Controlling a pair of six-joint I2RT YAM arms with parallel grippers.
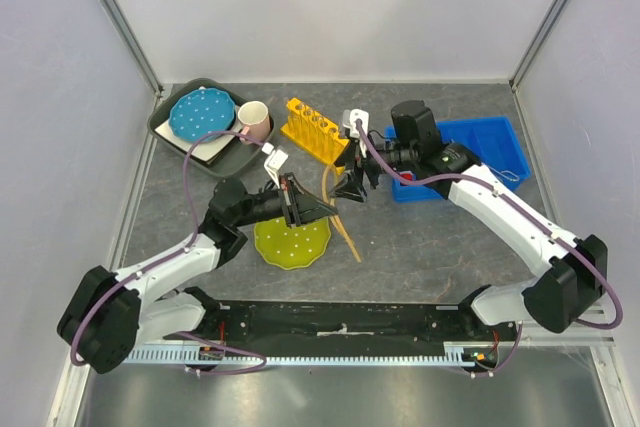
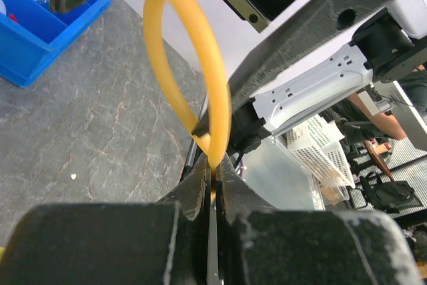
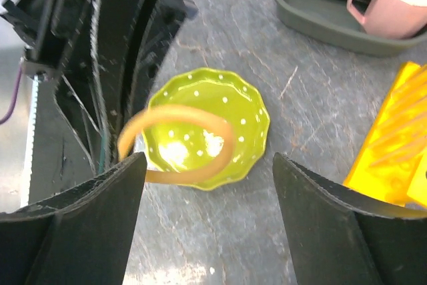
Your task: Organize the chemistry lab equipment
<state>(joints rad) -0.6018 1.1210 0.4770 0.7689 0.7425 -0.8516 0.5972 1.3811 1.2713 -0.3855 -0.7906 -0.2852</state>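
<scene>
A looped orange rubber tube point(image 2: 200, 51) rises from my left gripper point(image 2: 213, 165), which is shut on its middle. From above, the left gripper point(image 1: 325, 209) is over the table's middle and the tube point(image 1: 345, 232) trails down toward the front. My right gripper point(image 3: 207, 161) stands open, and the tube's loop point(image 3: 180, 110) hangs around one of its fingers. The right gripper point(image 1: 352, 187) hovers close beside the left one. Behind them is the yellow test-tube rack point(image 1: 312, 129), which also appears at the right edge of the right wrist view point(image 3: 393, 145).
A dotted yellow-green plate point(image 1: 292, 242) lies under the grippers. A blue bin point(image 1: 480, 147) sits at the right. At the back left, a grey tray point(image 1: 165, 132) holds a blue dotted plate point(image 1: 202, 112), with a pink mug point(image 1: 253, 119) beside it.
</scene>
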